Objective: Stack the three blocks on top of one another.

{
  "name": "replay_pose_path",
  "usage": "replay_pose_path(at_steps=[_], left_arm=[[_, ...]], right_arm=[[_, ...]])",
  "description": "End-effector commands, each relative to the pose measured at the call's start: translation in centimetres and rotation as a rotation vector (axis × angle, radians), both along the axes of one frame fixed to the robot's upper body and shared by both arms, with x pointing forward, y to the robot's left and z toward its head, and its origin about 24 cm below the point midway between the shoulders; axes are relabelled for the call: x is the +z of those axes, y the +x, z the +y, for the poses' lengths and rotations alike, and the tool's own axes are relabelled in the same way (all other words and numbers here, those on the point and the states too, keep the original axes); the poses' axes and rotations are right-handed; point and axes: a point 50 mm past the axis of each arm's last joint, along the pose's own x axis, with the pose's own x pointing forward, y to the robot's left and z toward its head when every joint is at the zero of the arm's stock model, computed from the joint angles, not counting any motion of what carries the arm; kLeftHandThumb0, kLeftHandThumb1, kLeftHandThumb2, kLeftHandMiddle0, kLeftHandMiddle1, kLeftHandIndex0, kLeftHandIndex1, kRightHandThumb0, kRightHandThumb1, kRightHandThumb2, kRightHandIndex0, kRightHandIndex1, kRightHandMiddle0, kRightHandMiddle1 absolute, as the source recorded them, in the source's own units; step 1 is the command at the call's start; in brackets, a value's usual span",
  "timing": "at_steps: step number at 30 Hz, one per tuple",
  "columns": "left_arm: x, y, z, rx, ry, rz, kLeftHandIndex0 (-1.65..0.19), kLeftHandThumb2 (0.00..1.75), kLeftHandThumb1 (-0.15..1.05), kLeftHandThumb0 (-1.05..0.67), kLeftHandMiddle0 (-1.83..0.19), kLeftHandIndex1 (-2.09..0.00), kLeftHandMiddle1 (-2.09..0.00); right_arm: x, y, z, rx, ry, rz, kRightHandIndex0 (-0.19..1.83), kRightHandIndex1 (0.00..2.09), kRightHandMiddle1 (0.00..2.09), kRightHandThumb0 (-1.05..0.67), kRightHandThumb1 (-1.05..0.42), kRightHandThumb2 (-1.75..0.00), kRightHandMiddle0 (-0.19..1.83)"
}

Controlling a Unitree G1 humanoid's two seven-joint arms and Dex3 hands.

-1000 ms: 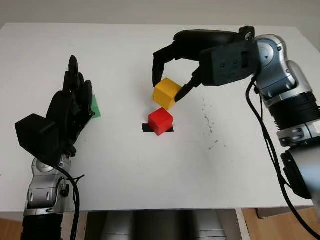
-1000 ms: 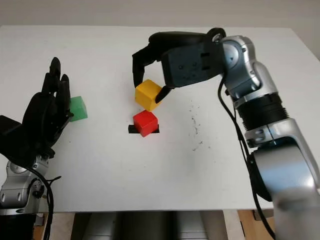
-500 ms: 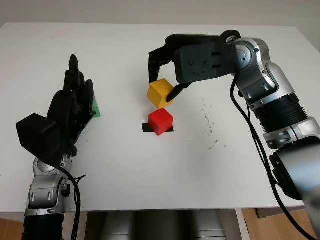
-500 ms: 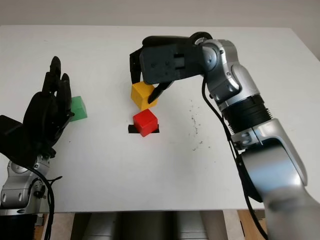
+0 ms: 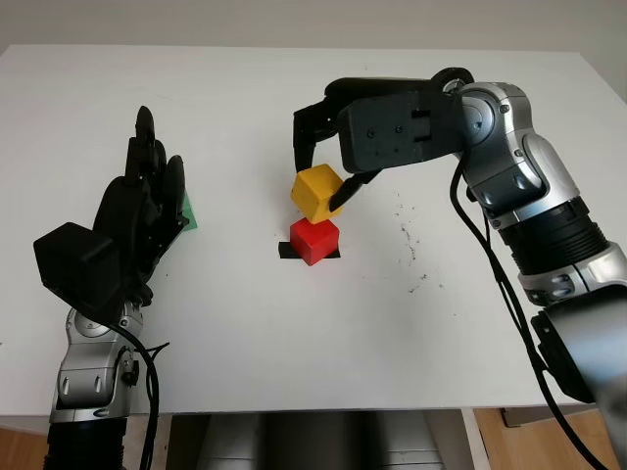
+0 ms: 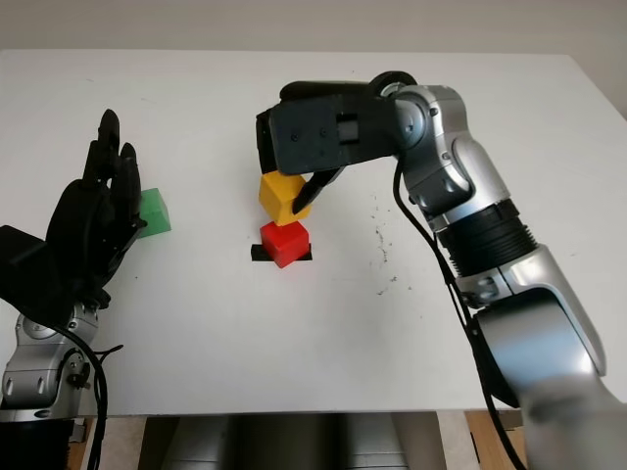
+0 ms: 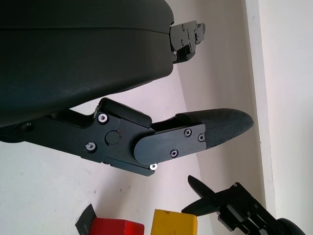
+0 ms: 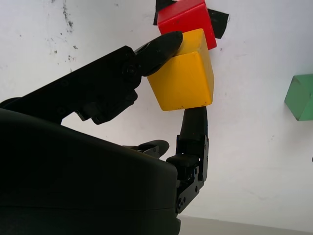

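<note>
bright, even light falls on the white table (image 5: 245, 313), with only faint soft shadows under the blocks. no glare. head views are sharp with little bending at the edges. in the left wrist view the close black hand (image 7: 83, 54) looks slightly soft.

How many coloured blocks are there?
3: the yellow block in the right robot hand, the red block on the black marker below it, the green block behind the left robot hand.
</note>
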Motion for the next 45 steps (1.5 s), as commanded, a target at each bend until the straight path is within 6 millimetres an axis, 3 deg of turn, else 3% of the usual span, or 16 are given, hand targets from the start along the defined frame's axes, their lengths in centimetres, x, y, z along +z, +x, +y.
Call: replay_pose_path(at_steps=[1, 33, 45], left_arm=[[0.4, -0.2, -0.3, -0.003, -0.002, -0.019, 0.19, 0.63, 1.05, -0.78, 0.19, 0.0, 0.0], [0.2, -0.4, -0.6, 0.001, -0.007, -0.026, 0.19, 0.64, 1.05, -0.76, 0.19, 0.0, 0.0], [0.0, -0.4, -0.6, 0.003, -0.006, -0.025, 0.19, 0.63, 1.05, -0.77, 0.19, 0.0, 0.0]], right_arm=[[0.4, -0.3, -0.2, 0.004, 0.007, -0.004, 0.42, 0.05, 1.53, -0.42, -0.92, -0.05, 0.41], [-2.8, 0.4, 0.6, 0.049, -0.056, 0.063, 0.42, 0.06, 1.51, -0.42, -0.92, -0.05, 0.4], [-2.9, 0.3, 0.9, 0.053, -0.059, 0.063, 0.42, 0.05, 1.55, -0.44, -0.92, -0.06, 0.42]])
